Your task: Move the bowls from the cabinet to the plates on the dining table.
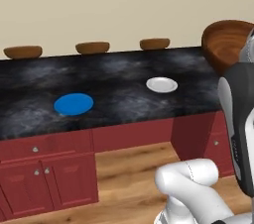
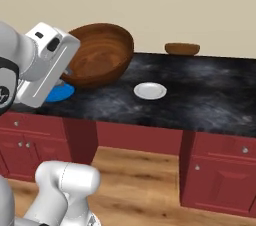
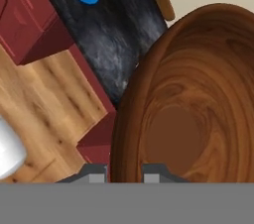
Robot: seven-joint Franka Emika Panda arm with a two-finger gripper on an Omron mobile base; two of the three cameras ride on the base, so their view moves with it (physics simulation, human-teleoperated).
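Gripping the brown bowl [image 2: 100,54] by its rim, gripper [image 3: 124,171] should lower it level, centred over the blue plate [image 1: 73,104].

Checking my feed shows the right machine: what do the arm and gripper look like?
A glossy white arm of rounded segments with dark grey joint bands, ending in a boxy white hand. The gripper has two small dark grey finger tips. No cables visible.

Three brown oval stool tops [image 1: 92,47] line the desk's far edge, beige wall [image 1: 124,5] behind, wood plank floor [image 1: 134,178] below.
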